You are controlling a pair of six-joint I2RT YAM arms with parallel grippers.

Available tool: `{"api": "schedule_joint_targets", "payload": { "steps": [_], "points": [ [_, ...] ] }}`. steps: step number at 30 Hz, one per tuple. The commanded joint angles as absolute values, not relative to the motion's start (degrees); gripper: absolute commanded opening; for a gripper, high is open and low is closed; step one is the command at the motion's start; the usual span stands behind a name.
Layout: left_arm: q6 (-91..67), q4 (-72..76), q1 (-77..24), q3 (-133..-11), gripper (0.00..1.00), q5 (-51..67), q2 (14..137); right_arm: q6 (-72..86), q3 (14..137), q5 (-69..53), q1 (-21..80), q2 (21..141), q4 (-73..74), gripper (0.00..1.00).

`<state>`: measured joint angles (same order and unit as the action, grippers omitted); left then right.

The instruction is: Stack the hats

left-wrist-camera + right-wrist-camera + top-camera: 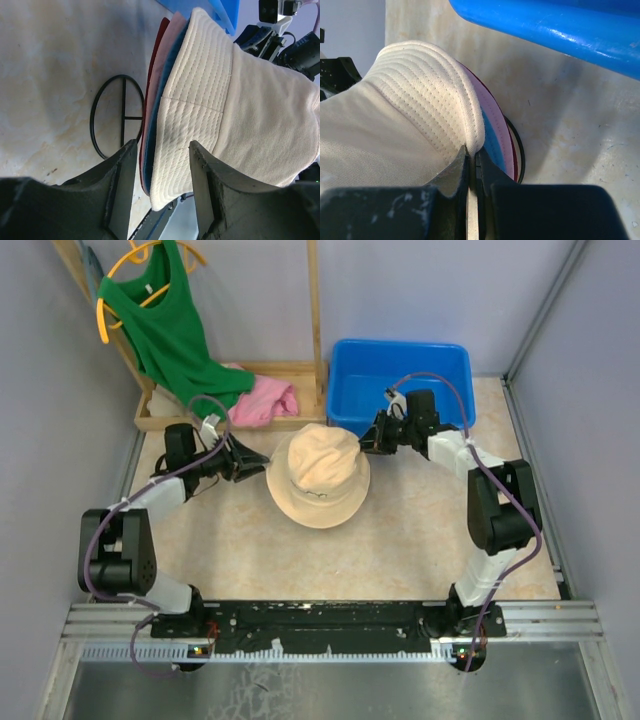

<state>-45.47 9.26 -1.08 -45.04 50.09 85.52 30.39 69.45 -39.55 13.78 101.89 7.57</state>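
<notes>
Seen from above, only the beige hat (318, 477) shows, lying mid-table at 7 o'clock of the blue bin (400, 365). The pink hat (496, 114), blue hat (491, 142) and dark red hat (161, 32) beneath it appear only as thin brim edges in the wrist views, partly covering the black wire base of a hat stand. The right gripper (472, 150), at the stack's 2 o'clock, is pinched closed on the beige brim's edge, while the left gripper (162, 145), at 9 o'clock, stands with jaws apart and the brim edges in the gap; whether its pads touch cloth is hard to make out.
</notes>
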Motion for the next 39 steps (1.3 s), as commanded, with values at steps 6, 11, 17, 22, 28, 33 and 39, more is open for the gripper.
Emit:
{"api": "schedule_joint_targets", "payload": {
  "steps": [6,11,17,22,28,33,39],
  "points": [
    [-48.31,16.4,-1.46,-43.77,0.52,53.13,86.75,29.44,72.92,-37.27,14.24,101.33,7.5,0.03],
    [-51.02,20.14,-2.41,-42.87,0.51,53.55,86.75,29.59,73.43,-37.35,14.31,101.72,7.58,0.03],
    [-51.27,20.51,-4.04,-43.28,0.51,53.2,87.77,29.65,73.48,-37.4,14.24,101.85,7.59,0.03],
    [-52.99,22.62,-5.28,-43.47,0.48,52.71,88.62,29.54,73.28,-37.51,14.24,101.95,7.75,0.03],
    [-54.08,23.71,-6.32,-43.65,0.23,51.68,89.64,29.5,73.12,-37.62,14.25,101.91,7.79,0.03],
    [-53.98,23.59,-6.34,-42.33,0.0,50.52,89.38,29.19,73.08,-37.53,14.22,101.63,8.21,0.05],
    [-53.92,21.14,-6.33,-38.67,0.0,48.02,87.21,28.76,70.63,-35.94,12.56,99.18,9.58,0.64]
  ]
}}
